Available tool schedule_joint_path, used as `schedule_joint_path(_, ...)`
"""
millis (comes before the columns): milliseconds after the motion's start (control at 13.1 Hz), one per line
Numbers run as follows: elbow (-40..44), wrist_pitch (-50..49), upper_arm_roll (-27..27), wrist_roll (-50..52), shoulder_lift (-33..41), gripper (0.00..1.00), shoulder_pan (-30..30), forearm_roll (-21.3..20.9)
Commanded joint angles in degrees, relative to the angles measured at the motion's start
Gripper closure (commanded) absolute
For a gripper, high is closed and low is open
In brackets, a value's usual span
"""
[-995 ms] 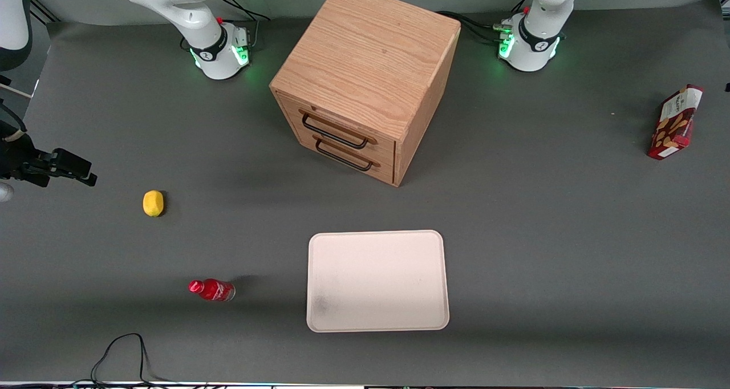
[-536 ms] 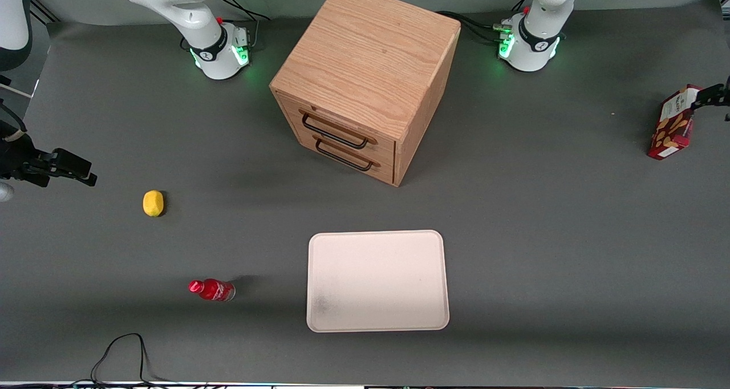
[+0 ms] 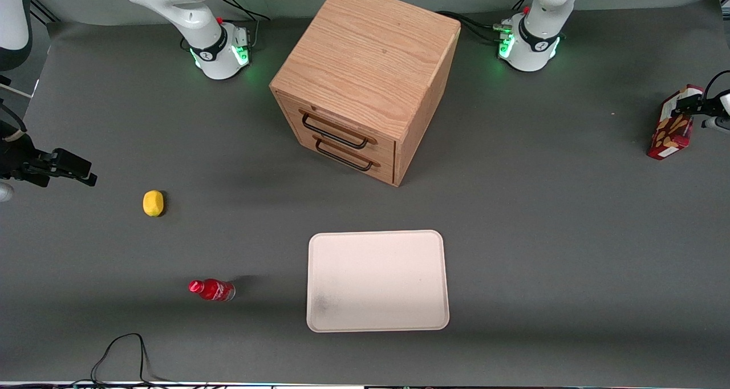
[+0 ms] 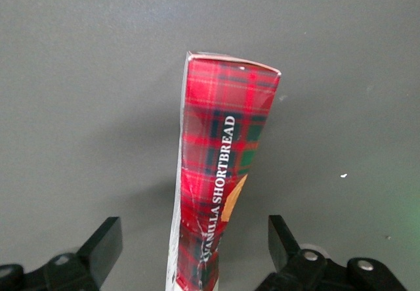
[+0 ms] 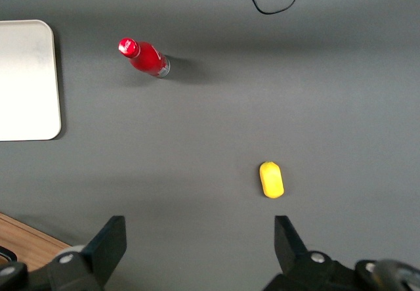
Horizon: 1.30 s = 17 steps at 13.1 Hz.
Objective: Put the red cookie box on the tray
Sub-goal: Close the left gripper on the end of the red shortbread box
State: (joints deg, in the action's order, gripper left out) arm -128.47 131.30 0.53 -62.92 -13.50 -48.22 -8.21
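Observation:
The red cookie box (image 3: 672,129) stands on its long narrow edge near the working arm's end of the table. It is far from the pale cream tray (image 3: 376,280), which lies near the front camera in the table's middle. My left gripper (image 3: 688,106) hangs over the end of the box that is farther from the camera. In the left wrist view the tartan box (image 4: 220,173) runs between the two black fingers (image 4: 105,242). The gripper (image 4: 193,230) is open, with a gap on each side of the box. The tray (image 5: 26,81) carries nothing.
A wooden cabinet (image 3: 365,81) with two drawers stands at the table's middle, farther from the camera than the tray. A small red bottle (image 3: 212,290) and a yellow lemon (image 3: 153,203) lie toward the parked arm's end. A black cable (image 3: 122,352) loops at the near edge.
My left gripper came into the front view from the working arm's end of the table and moved over the box's upper end. The box, tray and other things have not moved.

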Motion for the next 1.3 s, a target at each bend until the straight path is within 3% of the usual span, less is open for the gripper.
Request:
schedule_joint_path(0, -0.73, 0.80, -0.62, -1.15, 0.49, 0.15, -0.82, 0.30)
schedule_joint_path(77, -0.90, 0.80, -0.62, -1.15, 0.49, 0.35, -0.82, 0.30)
schedule_joint_path(153, -0.90, 0.80, -0.62, -1.15, 0.49, 0.76, -0.82, 0.30)
schedule_joint_path(230, -0.90, 0.80, -0.62, -1.15, 0.58, 1.00, -0.91, 0.39)
schedule_joint_path(842, 0.15, -2.26, -0.97, -0.45, 2.94, 1.00, 0.41, 0.83)
schedule_joint_path(1224, 11.91, -20.87, -1.15, 6.39, 9.00, 1.00, 8.57, 1.00)
